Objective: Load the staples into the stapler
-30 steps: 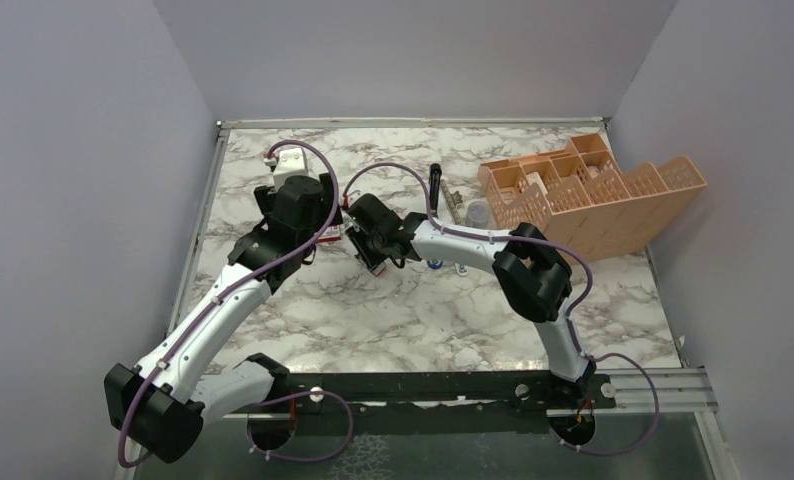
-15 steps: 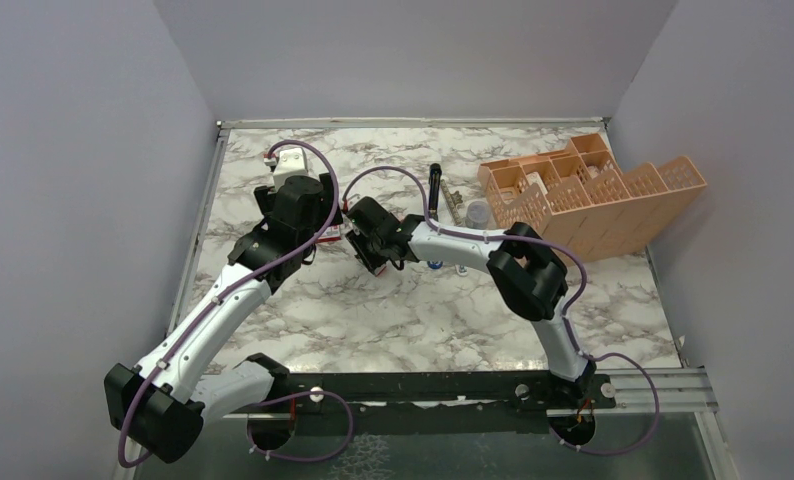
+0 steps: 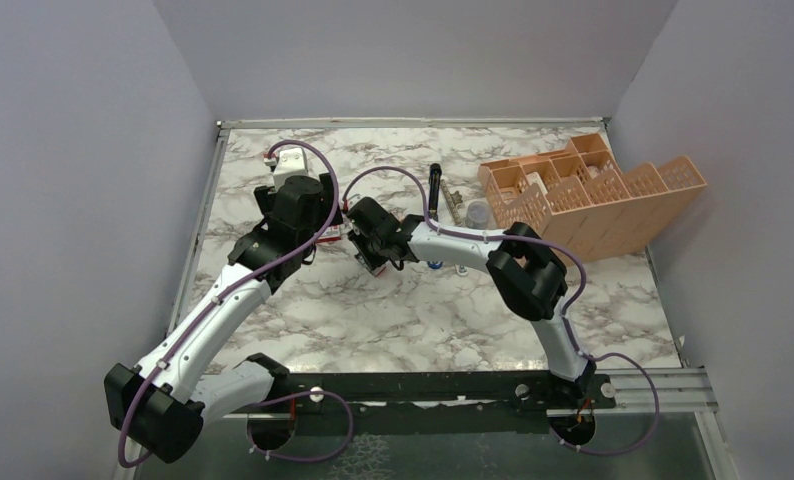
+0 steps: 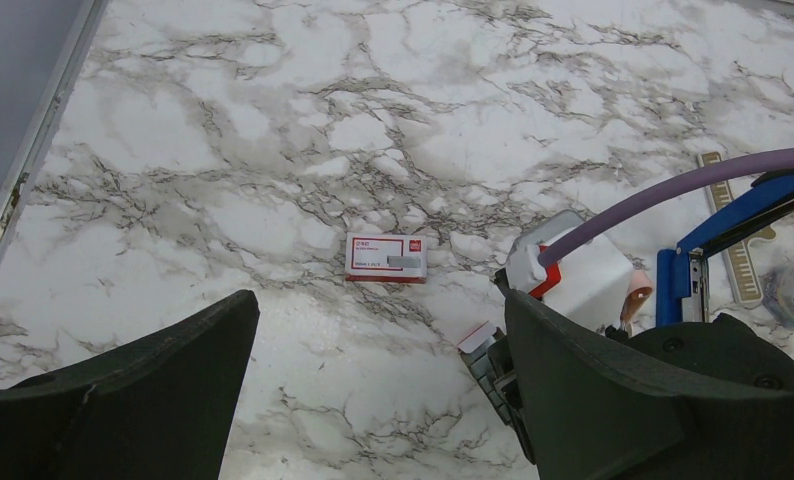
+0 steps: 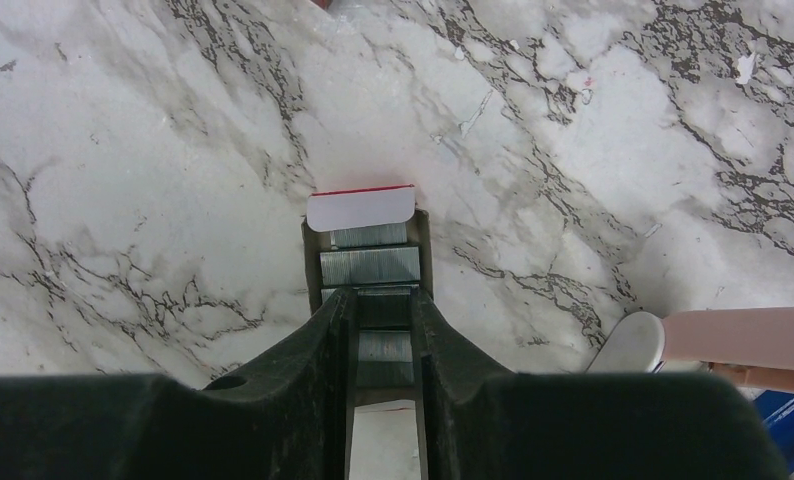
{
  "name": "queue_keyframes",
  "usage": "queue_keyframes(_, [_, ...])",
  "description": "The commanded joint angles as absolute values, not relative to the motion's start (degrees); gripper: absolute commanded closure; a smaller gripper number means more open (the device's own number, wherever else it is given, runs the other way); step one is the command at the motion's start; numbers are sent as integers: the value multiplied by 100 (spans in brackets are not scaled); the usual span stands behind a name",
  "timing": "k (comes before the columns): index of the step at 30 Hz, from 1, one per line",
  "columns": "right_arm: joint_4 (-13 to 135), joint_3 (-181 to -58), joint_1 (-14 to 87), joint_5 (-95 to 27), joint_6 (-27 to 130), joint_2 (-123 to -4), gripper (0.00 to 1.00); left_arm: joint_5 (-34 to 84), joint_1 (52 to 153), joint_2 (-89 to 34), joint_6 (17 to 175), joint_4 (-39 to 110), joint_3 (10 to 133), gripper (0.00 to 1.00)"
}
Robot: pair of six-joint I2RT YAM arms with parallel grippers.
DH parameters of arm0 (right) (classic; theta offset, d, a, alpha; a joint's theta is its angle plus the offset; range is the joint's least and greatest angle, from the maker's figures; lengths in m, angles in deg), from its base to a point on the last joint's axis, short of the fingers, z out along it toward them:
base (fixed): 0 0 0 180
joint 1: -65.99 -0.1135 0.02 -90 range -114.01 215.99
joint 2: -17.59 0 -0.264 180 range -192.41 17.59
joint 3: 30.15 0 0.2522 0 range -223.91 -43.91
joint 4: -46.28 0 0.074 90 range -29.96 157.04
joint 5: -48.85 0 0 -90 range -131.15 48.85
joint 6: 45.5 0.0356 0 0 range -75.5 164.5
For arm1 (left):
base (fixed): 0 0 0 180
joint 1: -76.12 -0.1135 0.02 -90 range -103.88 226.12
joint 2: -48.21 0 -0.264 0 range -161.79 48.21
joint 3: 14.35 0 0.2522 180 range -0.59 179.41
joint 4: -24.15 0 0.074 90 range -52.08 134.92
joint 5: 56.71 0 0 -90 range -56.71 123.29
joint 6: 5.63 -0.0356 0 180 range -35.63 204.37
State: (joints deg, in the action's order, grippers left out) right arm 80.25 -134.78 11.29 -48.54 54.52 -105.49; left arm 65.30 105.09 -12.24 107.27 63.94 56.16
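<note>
1. The right gripper (image 5: 381, 295) looks pinched on a strip of staples (image 5: 370, 265) in the tray (image 5: 312, 262).
2. The left gripper (image 4: 378, 300) is held wide open and empty, just left.
3. The stapler (image 4: 688, 270) is seen to the right, not yet filled.
</note>
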Motion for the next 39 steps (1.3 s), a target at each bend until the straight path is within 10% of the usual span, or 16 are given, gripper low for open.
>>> queue_keyframes(1, [7977,-13620,1103,-5041,5468,-10545,73,6607,10486,-1185,10705,6329,5584,7])
queue_keyframes(39, [8579,-10948,1105,-4342,5558,-8489,72,6474,10486,-1192,10801,6305,5557,7])
